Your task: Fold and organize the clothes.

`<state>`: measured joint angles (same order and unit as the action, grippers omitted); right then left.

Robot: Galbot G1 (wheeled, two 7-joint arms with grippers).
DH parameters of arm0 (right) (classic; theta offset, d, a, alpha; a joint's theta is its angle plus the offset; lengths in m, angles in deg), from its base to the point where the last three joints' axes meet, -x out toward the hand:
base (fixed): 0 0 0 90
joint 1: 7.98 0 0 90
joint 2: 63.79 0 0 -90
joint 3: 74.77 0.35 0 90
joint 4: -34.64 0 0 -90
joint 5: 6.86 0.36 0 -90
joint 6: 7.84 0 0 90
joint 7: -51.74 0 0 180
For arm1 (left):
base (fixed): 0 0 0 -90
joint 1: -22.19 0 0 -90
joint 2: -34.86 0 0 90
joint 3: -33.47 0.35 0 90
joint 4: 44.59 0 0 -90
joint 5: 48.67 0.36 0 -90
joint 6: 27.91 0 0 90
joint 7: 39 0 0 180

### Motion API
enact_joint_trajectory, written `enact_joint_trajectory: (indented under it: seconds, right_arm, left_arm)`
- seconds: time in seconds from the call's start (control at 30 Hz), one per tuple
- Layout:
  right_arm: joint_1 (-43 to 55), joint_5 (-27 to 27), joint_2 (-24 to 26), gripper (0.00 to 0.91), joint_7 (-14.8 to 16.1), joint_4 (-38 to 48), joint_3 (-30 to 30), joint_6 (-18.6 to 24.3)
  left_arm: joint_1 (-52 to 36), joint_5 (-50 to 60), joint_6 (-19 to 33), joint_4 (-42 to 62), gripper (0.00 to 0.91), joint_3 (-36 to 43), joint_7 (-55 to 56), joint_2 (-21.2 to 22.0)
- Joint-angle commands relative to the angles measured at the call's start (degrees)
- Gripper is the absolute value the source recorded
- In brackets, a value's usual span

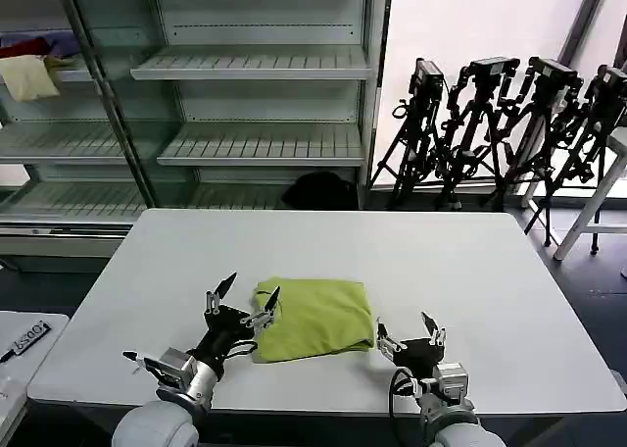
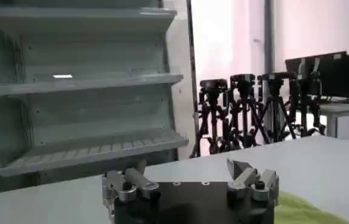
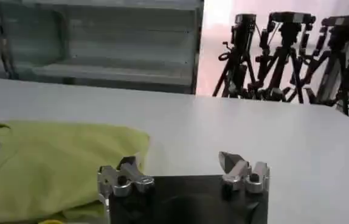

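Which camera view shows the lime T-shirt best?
The head view: the whole folded T-shirt lies on the table. The right wrist view shows most of it; the left wrist view shows one corner.

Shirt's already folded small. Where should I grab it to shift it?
Take the lime T-shirt by its two near corners, coming from the robot's side. It lies flat in a compact fold, and the open left claw and open right claw already flank those corners.
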<state>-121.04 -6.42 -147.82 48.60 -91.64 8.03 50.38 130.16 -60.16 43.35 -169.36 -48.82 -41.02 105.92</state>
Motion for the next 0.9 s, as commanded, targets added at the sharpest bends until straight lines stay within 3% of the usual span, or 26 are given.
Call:
enact_joint_trajectory:
  seconds: [0.03,0.63,0.9]
  right_arm:
    - [1.1,-2.3,0.1,0.907,0.7,4.7,-3.9,0.8]
    - [-5.4,-2.8,0.8,0.907,2.5,2.9,1.2,4.5]
    - [-4.0,-0.2,0.5,0.907,2.8,-2.5,9.6,5.1]
  left_arm:
    - [0.9,0.1,0.3,0.0,0.907,-0.3,0.0,0.0]
    - [1.5,0.2,0.7,-0.1,0.907,-0.4,0.1,0.0]
    - [1.8,-3.2,1.7,-0.8,0.907,-1.0,0.9,0.4]
